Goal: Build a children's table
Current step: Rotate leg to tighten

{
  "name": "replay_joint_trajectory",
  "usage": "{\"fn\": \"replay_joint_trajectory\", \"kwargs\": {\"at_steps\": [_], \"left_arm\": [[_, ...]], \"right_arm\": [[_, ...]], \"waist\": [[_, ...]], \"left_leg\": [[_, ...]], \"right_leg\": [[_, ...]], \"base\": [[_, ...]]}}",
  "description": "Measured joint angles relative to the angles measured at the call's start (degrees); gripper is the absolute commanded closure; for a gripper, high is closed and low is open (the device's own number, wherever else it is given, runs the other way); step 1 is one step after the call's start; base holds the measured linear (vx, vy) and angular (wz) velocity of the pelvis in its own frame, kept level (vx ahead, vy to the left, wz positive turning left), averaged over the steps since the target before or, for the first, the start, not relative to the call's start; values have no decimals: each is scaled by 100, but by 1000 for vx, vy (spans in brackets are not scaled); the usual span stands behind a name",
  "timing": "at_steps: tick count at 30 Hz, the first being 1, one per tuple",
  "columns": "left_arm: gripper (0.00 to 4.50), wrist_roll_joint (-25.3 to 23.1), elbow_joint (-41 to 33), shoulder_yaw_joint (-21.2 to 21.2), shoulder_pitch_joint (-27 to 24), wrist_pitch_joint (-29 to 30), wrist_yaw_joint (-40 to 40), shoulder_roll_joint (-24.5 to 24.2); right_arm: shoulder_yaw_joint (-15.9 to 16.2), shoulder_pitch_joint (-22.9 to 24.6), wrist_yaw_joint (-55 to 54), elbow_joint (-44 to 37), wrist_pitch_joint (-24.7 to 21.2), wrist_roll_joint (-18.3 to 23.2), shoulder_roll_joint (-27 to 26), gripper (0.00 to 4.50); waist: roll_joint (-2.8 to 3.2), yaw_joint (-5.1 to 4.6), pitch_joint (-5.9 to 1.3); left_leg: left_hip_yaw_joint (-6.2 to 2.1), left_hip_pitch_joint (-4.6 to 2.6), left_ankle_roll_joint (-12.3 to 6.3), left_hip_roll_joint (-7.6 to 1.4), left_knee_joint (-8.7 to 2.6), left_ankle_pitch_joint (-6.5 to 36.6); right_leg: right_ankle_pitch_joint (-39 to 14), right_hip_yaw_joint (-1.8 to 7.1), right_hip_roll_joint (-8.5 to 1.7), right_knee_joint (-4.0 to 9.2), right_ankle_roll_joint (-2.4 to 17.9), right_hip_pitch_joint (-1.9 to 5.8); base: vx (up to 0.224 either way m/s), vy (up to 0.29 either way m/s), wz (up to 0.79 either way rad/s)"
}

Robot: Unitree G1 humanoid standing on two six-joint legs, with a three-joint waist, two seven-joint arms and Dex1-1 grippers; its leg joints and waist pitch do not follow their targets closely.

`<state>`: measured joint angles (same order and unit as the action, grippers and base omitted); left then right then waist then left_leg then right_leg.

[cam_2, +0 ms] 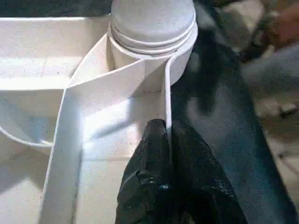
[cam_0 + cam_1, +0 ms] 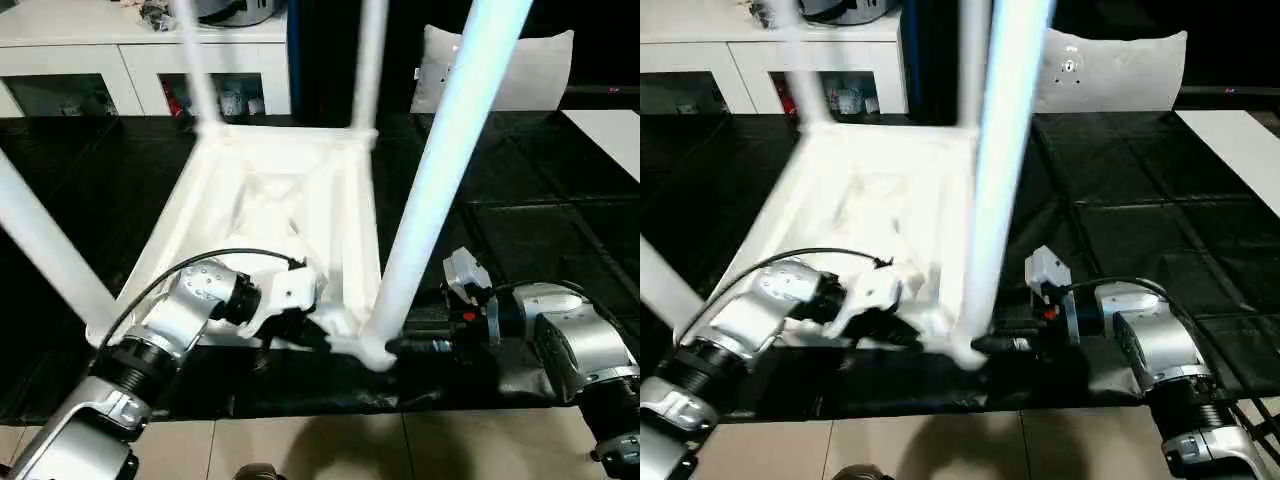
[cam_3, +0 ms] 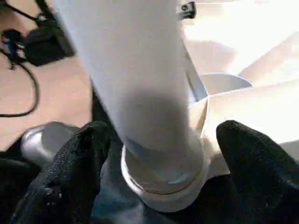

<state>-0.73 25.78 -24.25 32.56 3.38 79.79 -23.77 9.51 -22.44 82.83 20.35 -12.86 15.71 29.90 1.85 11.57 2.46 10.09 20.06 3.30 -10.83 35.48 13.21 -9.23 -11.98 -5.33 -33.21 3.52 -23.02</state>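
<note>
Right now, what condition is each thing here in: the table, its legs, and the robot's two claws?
Table top: upside down on the dark mat, ribbed side up.
Legs: four standing up from the corner sockets; nearest leg seated in its socket.
Left gripper: shut, pinching the top's thin rim wall.
Right gripper: open, fingers either side of the nearest leg's base, not gripping.
Cushion: upright behind the table.

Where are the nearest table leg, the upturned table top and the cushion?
nearest table leg (image 2: 440,180), left eye view, middle of its shaft
table top (image 2: 270,200), left eye view, ribbed underside
cushion (image 2: 1120,70), right eye view, its front face
</note>
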Motion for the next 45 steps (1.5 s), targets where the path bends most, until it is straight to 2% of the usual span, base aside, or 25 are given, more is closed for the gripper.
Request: {"fn": "replay_joint_trajectory", "kwargs": {"at_steps": [19,26,28,29,32,34,36,38,40,42,44,45], "left_arm": [[450,31,-29,-89,24,-136,297,-83],[450,93,-74,38,25,504,72,55],[450,-33,-19,253,45,890,-465,215],[450,-103,38,340,100,1050,-722,299],[450,-191,159,533,198,1542,-1564,704],[450,-221,326,664,258,1821,-2207,1082],[450,-273,538,762,434,1970,-2753,1354],[450,-358,746,883,523,1991,-3285,1654],[450,-412,859,965,596,1993,-3699,1858],[450,-422,858,987,600,1996,-3877,1967],[450,-422,847,985,627,1997,-3900,1992],[450,-422,818,982,633,1996,-3900,1993]], "right_arm": [[179,7,371,-165,-187,141,-54,235],[-27,278,-230,-662,-778,252,-165,246],[-237,289,-989,-682,-915,81,-478,246],[-363,282,-1411,-680,-965,-1,-670,246],[-689,187,-2710,-608,-1080,-253,-1144,247],[-846,-17,-3585,-410,-1198,-465,-1494,250],[-961,-268,-4409,-244,-1318,-631,-1813,250],[-1138,-438,-5213,-75,-1323,-754,-2203,250],[-1287,-537,-5919,37,-1226,-862,-2535,250],[-1299,-537,-6173,51,-1050,-946,-2633,196],[-1307,-535,-6210,54,-942,-949,-2660,177],[-1328,-535,-6246,50,-884,-944,-2702,177]], "waist": [[0,-11,0],[5,-21,-4],[5,-75,-4],[5,-140,-4],[7,-432,-4],[12,-634,-6],[15,-742,-6],[14,-798,-6],[14,-809,-6],[16,-788,-7],[17,-763,-8],[16,-739,-9]], "left_leg": [[0,2,1,-3,1,1],[0,-2,9,-3,1,-2],[-2,-18,54,-4,1,4],[-6,-21,61,-5,-1,-7],[-7,-10,64,-9,2,-12],[-15,-13,61,-30,-1,-10],[-20,-3,59,-44,-2,-8],[-28,-4,54,-34,-2,-3],[-36,-1,47,-19,-21,2],[-37,12,26,-18,-42,8],[-37,30,10,-18,-47,14],[-35,52,7,-13,-38,18]], "right_leg": [[0,0,5,3,-1,-1],[5,1,5,1,-1,13],[13,-3,9,2,-2,35],[15,-6,11,9,-4,35],[30,-25,12,50,-28,38],[47,-74,13,113,-53,71],[49,-105,13,145,-53,78],[69,-105,12,145,-45,84],[80,-104,6,146,-29,79],[70,-103,5,150,-27,74],[50,-98,5,144,-32,53],[44,-80,2,106,-9,15]], "base": [[0,0,0],[0,0,0],[0,0,0],[0,0,0],[0,0,0],[0,0,0],[0,0,0],[0,0,0],[0,0,0],[0,0,0],[57,-1,1],[56,0,0]]}}
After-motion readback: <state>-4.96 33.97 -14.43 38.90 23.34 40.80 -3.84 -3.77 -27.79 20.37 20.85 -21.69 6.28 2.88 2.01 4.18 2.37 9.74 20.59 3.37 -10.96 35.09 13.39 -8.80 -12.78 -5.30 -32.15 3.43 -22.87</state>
